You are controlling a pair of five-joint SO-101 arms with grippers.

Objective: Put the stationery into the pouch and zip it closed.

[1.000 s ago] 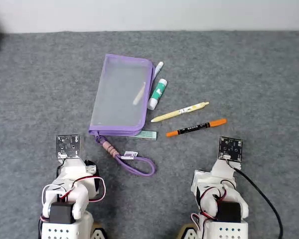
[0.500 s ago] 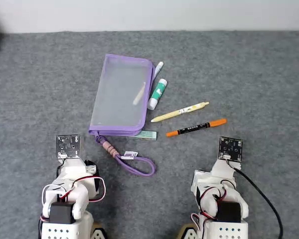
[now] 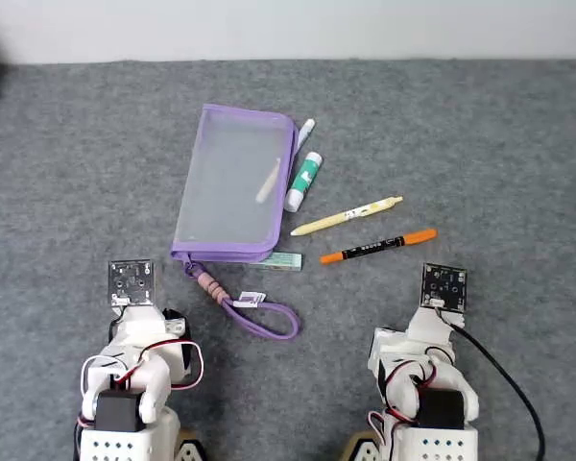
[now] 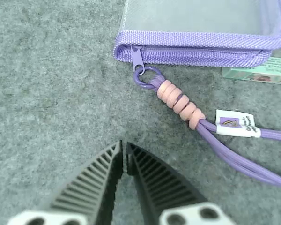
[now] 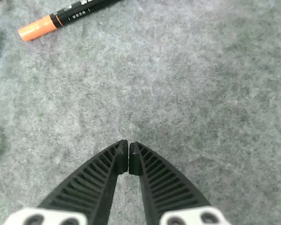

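The left claw (image 4: 123,150) and the right claw (image 5: 129,152) are closed, holding nothing. The pouch (image 3: 235,182) lies on the bench (image 3: 480,125) before the left claw, with its zip pull (image 4: 137,60) facing that claw, likely for easy grasping.

A glue stick (image 3: 303,181) lies beside the purple pouch (image 3: 232,182), orange pen (image 3: 379,247) nearby.

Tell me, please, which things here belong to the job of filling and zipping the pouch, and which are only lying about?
Belong to the job: purple pouch, its beaded strap, white pen, glue stick, yellow pen, orange marker, flat green packet.

Only surroundings: gray mat, white wall.
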